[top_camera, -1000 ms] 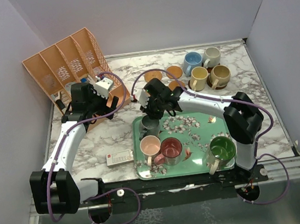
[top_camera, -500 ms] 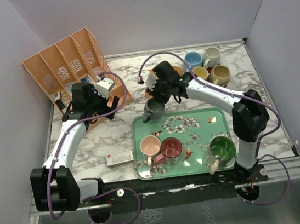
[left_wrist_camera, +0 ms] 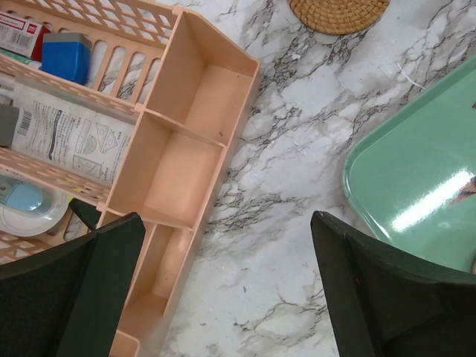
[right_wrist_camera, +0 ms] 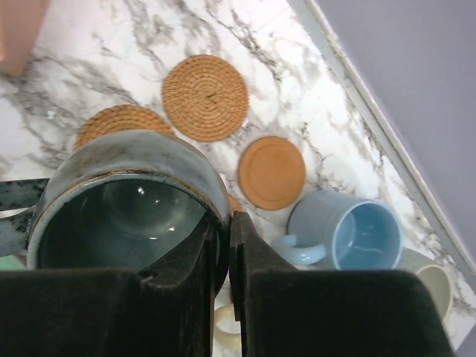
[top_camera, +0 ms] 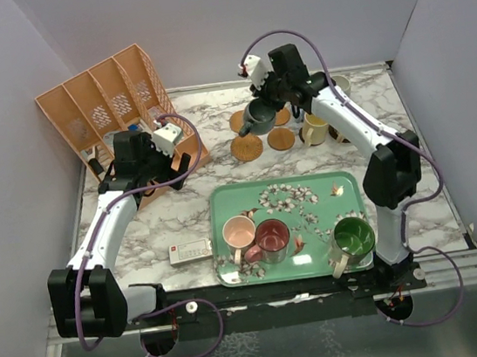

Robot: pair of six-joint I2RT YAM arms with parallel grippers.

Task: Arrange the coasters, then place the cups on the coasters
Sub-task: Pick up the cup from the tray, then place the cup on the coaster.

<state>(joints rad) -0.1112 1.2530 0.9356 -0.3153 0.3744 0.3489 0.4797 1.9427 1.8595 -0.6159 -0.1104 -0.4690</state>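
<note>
My right gripper [top_camera: 266,104] is shut on the rim of a grey cup [top_camera: 258,116], held in the air over the coasters at the back of the table. In the right wrist view the fingers [right_wrist_camera: 245,245] pinch the grey cup's [right_wrist_camera: 126,201] wall. Below it lie two woven coasters [right_wrist_camera: 204,97] [right_wrist_camera: 123,119] and a smooth orange coaster [right_wrist_camera: 271,171]. A blue cup [right_wrist_camera: 353,234] stands just right of them. Pink [top_camera: 239,231], dark red [top_camera: 273,237] and green [top_camera: 353,236] cups stand on the green tray [top_camera: 302,192]. My left gripper [top_camera: 178,155] hangs open and empty.
An orange slotted organizer [top_camera: 105,103] fills the back left; its lower edge [left_wrist_camera: 178,149] lies under my left gripper [left_wrist_camera: 227,223]. A small white box [top_camera: 190,252] lies left of the tray. A yellow cup [top_camera: 314,129] stands beside my right arm at the back right.
My right arm has carried the grey cup from the tray's back-left corner away to the back of the table, over the coasters. The left arm has not moved.
</note>
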